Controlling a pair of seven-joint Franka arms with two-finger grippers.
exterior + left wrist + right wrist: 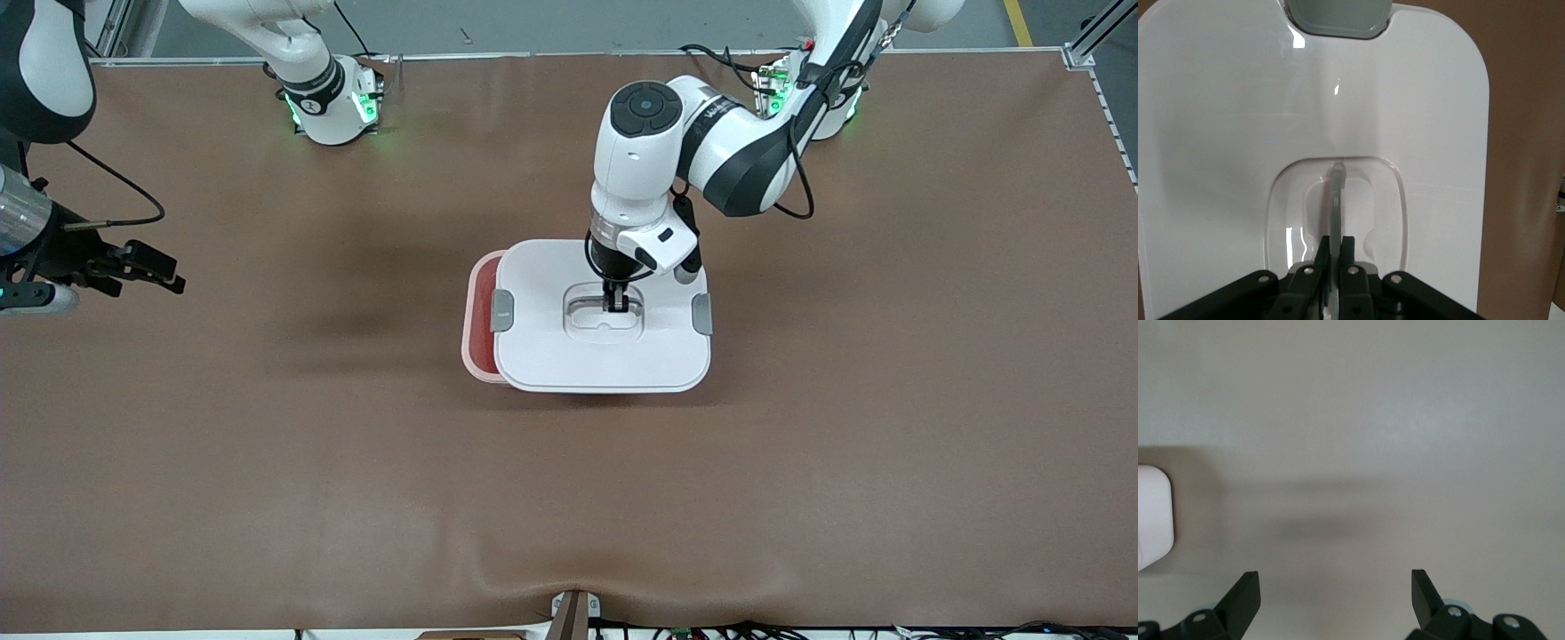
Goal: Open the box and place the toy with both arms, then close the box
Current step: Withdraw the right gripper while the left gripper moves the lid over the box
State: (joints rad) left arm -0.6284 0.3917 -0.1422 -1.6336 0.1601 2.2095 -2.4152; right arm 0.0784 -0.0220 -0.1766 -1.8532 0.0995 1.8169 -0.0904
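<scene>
The box's white lid (pixel 569 356) lies shifted toward the left arm's end of the table, off the translucent pink base (pixel 477 313), so a strip of the base shows. My left gripper (pixel 615 307) comes straight down into the lid's central recess. In the left wrist view this gripper (pixel 1336 241) is shut on the clear handle (pixel 1335 200). I cannot tell whether the lid rests on the base or hangs just above it. My right gripper (pixel 158 271) moves over bare table at the right arm's end, open and empty (pixel 1335 583). The toy is out of view.
Grey clips (pixel 502 310) (pixel 701 313) sit on the lid's two short sides, and one clip (pixel 1338 17) shows in the left wrist view. An end of the box's base (pixel 1151 513) shows in the right wrist view. Brown table mat (pixel 800 462) surrounds the box.
</scene>
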